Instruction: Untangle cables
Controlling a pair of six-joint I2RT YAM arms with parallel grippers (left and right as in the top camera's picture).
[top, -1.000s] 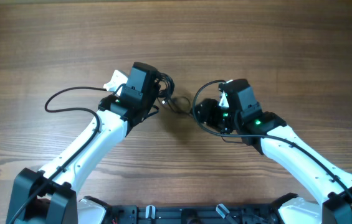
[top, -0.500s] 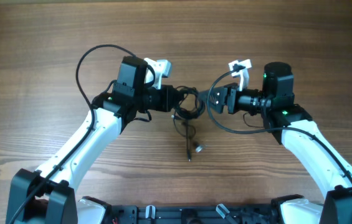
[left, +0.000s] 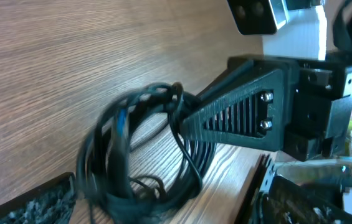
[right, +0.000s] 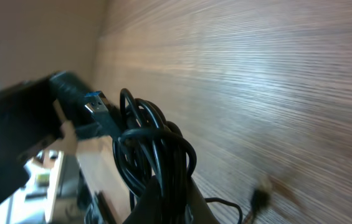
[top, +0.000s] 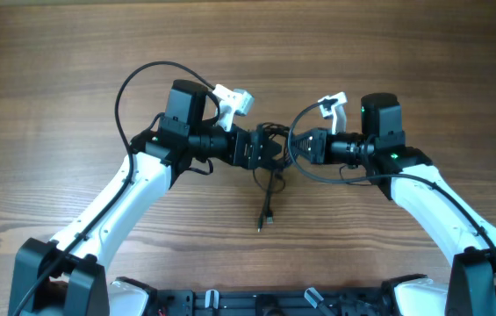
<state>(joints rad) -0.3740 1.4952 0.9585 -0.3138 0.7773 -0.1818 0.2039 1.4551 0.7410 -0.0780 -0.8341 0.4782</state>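
Note:
The cables (top: pixel 273 146) are a small knotted bundle of thin black cords hanging between my two grippers above the wooden table (top: pixel 72 53). My right gripper (top: pixel 297 146) is shut on the bundle; in the right wrist view the cords (right: pixel 154 146) rise out of its closed jaws (right: pixel 169 196), with a blue plug (right: pixel 95 102) sticking out to the left. My left gripper (top: pixel 262 149) stands open, and the cables (left: pixel 135 149) sit loosely between its spread fingers (left: pixel 32 205). One strand trails down to a small plug end (top: pixel 263 221).
A thick arm cable loops above the left arm (top: pixel 138 83), and another curls under the right wrist (top: pixel 318 174). The arms' black base (top: pixel 265 303) runs along the table's front edge.
My right gripper has closed on the bundle and risen slightly. My left gripper, which was shut on the cords, has opened. The dangling strand has swung a little.

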